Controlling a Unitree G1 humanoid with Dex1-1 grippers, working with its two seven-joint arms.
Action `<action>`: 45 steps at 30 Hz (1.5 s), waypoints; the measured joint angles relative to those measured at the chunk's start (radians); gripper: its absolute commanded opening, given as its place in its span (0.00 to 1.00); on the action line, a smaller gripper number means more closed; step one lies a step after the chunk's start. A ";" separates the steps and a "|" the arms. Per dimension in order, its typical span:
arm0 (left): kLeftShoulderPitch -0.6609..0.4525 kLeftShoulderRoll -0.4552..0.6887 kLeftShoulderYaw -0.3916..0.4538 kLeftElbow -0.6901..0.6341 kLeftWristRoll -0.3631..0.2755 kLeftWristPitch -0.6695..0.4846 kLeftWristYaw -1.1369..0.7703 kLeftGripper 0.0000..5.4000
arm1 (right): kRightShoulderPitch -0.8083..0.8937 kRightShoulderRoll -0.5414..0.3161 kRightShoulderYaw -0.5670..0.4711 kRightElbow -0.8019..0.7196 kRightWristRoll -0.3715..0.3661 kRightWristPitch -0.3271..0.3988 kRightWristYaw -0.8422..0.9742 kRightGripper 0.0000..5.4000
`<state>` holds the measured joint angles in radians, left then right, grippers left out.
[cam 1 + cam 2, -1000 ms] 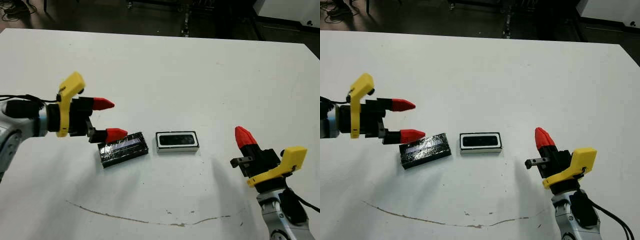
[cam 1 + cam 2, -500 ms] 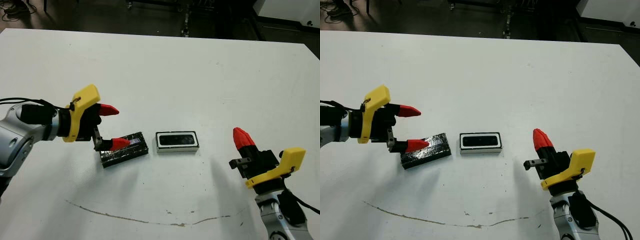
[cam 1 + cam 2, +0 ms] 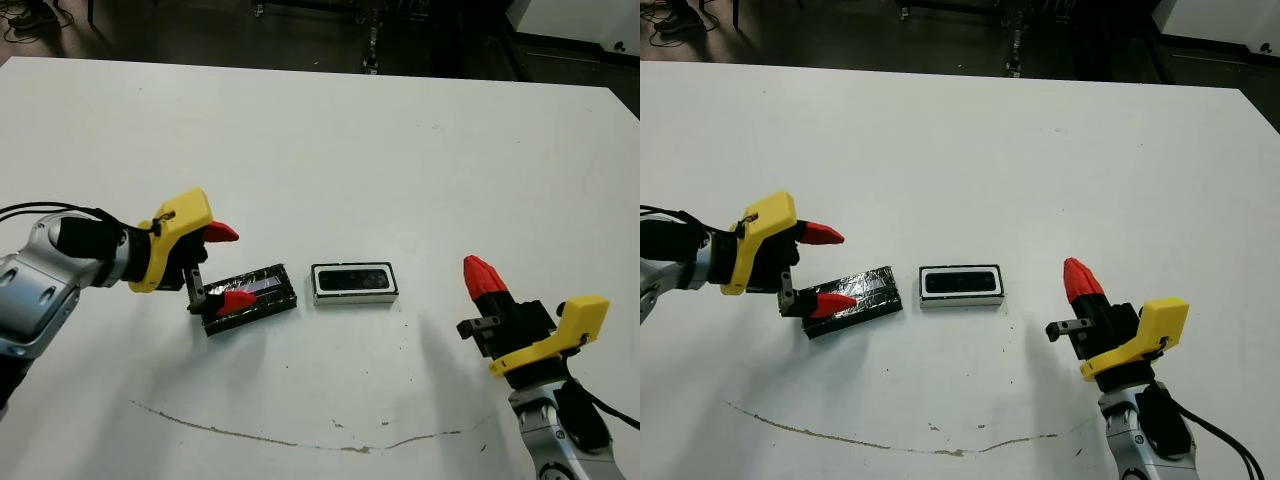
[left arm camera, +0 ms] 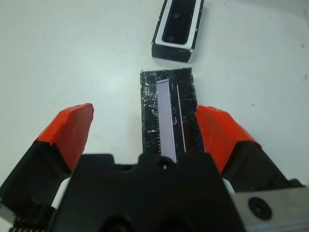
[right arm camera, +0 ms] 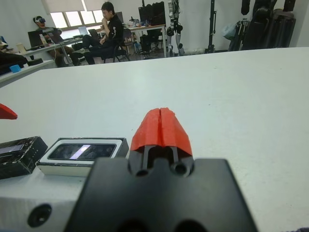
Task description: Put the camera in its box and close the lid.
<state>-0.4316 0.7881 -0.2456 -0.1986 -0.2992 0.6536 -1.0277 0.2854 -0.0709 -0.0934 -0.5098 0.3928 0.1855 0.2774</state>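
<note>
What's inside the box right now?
The camera lies in the box, filling its white-lined hollow. Whatever is beneath it is hidden. The lid lies apart on the table, beside the box.

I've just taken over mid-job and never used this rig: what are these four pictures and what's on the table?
A two-armed robot at a white table. The two wide pictures come from its head; the close-ups look out from each wrist. The black camera lies in the white-lined box. The glossy lid lies beside it, on the robot's left. The left arm's jaws stand open, red fingertips either side of the lid, holding nothing. The right arm's jaws are shut and empty, its fingertips pressed together.
</note>
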 measured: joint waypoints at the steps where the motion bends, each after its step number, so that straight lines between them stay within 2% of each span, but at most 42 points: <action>1: 0.001 -0.001 -0.001 0.005 0.005 -0.006 -0.001 1.00 | 0.001 0.000 0.000 0.000 -0.001 0.000 0.000 0.00; 11: 0.016 -0.003 -0.017 0.026 0.046 -0.072 -0.016 1.00 | 0.015 0.000 0.003 0.000 -0.004 -0.011 0.000 0.00; 31: 0.017 -0.006 -0.020 0.044 0.052 -0.103 -0.024 1.00 | 0.021 -0.001 0.009 0.003 -0.001 -0.018 0.003 0.00; 41: 0.020 -0.030 0.007 0.052 0.057 -0.083 0.021 1.00 | 0.027 -0.001 0.017 0.010 -0.002 -0.019 0.004 0.00; 45: 0.016 -0.040 0.056 0.052 0.029 -0.049 0.038 1.00 | 0.029 -0.001 0.019 0.011 -0.004 -0.019 0.004 0.00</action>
<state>-0.4161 0.7484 -0.1894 -0.1465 -0.2700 0.6050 -0.9894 0.3145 -0.0716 -0.0740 -0.4987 0.3890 0.1662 0.2811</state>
